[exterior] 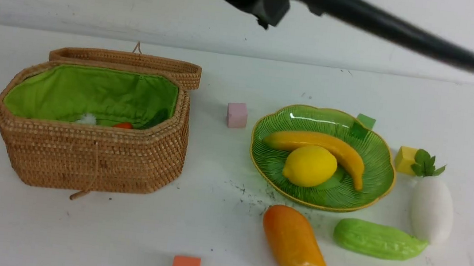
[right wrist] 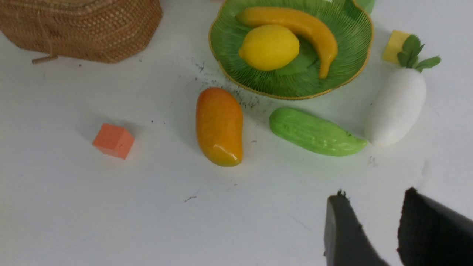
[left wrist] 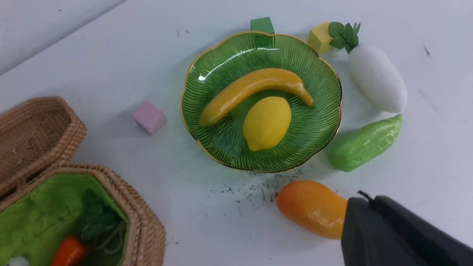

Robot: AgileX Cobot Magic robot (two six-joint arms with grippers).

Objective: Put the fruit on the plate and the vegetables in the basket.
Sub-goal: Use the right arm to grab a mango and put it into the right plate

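Two fruits, the banana (exterior: 316, 144) and the lemon (exterior: 310, 166), lie on the plate (exterior: 373, 193). The mango (exterior: 295, 243) lies on the table (exterior: 74, 230) just in front of the plate, beside the gourd (exterior: 376, 239) and the radish (exterior: 432, 209). The carrot (exterior: 123, 125) sits in the basket (exterior: 95, 161). The left gripper (left wrist: 364, 201) is clenched on nothing; the right gripper (right wrist: 375, 194) has its jaws apart, empty.

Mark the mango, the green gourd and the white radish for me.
mango (exterior: 295, 244), front view, middle of its orange body.
gourd (exterior: 376, 240), front view, middle of its bumpy green body.
radish (exterior: 432, 209), front view, middle of its white body.
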